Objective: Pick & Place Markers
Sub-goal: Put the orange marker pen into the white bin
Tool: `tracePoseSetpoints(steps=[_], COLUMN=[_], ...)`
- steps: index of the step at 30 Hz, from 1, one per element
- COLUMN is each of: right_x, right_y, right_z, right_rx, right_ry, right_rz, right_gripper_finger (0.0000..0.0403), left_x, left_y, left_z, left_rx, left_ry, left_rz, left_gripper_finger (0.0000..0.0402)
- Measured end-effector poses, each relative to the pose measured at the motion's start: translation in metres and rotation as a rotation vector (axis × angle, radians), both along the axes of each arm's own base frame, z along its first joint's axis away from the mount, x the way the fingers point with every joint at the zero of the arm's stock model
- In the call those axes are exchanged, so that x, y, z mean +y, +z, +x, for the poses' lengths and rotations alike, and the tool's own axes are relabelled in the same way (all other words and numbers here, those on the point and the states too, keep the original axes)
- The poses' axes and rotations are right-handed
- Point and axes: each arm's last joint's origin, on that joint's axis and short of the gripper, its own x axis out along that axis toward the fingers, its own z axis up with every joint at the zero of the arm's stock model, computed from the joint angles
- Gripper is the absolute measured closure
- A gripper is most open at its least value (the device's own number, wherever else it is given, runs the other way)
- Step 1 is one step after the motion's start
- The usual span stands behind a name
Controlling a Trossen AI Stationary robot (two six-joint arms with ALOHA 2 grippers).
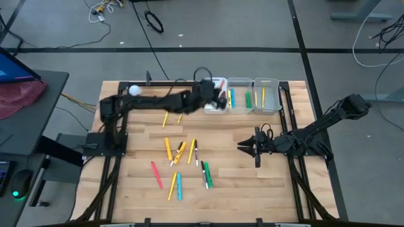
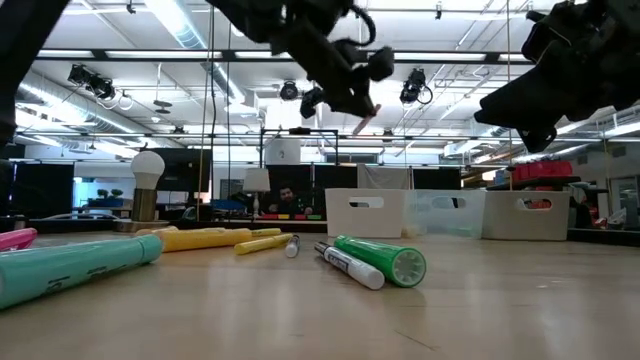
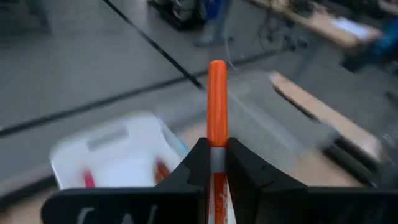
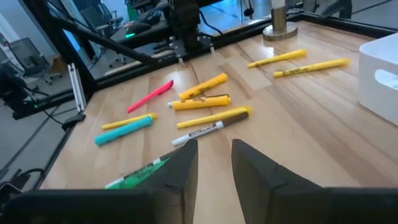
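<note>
Jaws of left gripper [image 3: 216, 163] hide orange marker's [image 3: 216, 102] lower barrel.

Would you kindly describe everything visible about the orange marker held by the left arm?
The orange marker is a slim, smooth plastic pen with a bright orange end, a pale band where it is gripped, and orange print below that. The left claw is shut on it, its two dark fingers pinching the middle, so the orange end juts out in front. It hangs in the air above the white bin at the table's far edge, touching only the claw. In the low view it tilts slantwise.

Wooden table [image 1: 233, 183], plastic markers [image 1: 178, 153]
</note>
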Motion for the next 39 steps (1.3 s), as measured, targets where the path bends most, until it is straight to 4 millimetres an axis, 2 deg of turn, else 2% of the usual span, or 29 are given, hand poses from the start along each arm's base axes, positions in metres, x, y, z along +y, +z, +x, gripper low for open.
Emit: tracePoseSetpoints(steps=[3, 6, 9, 14, 19, 26, 35, 39], right_x=[0.000, -0.001, -0.001, -0.001, -0.001, -0.001, -0.001, -0.001], right_y=[-0.001, -0.002, -0.002, -0.002, -0.002, -0.002, -0.002, -0.002], right_z=[0.000, 0.000, 0.000, 0.000, 0.000, 0.000, 0.000, 0.000], right_rx=[0.012, 0.018, 0.017, 0.018, 0.019, 0.018, 0.017, 0.016], right_ry=[0.001, -0.002, -0.003, -0.003, -0.002, -0.003, -0.018, -0.019], right_rz=[-0.012, -0.023, -0.024, -0.024, -0.028, -0.028, -0.036, -0.033], right_gripper_finger=[0.0305, 0.0305, 0.0305, 0.0305, 0.0305, 0.0305, 0.0305, 0.0305], left_x=[0.035, 0.061, 0.077, 0.088, 0.086, 0.078, 0.043, 0.038], left_y=[-0.011, -0.035, -0.056, -0.079, -0.076, -0.081, -0.084, -0.086], left_z=[0.007, 0.017, 0.024, 0.030, 0.033, 0.032, 0.041, 0.040], left_rx=[-0.014, 0.009, 0.049, 0.108, 0.082, 0.145, 0.204, 0.249], left_ry=[0.043, 0.049, 0.069, 0.107, 0.124, 0.101, 0.068, 0.113], left_rz=[-0.009, -0.066, -0.130, -0.212, -0.214, -0.236, -0.217, -0.186], left_gripper_finger=[0.0368, 0.0368, 0.0368, 0.0365, 0.0364, 0.0362, 0.0361, 0.0361])
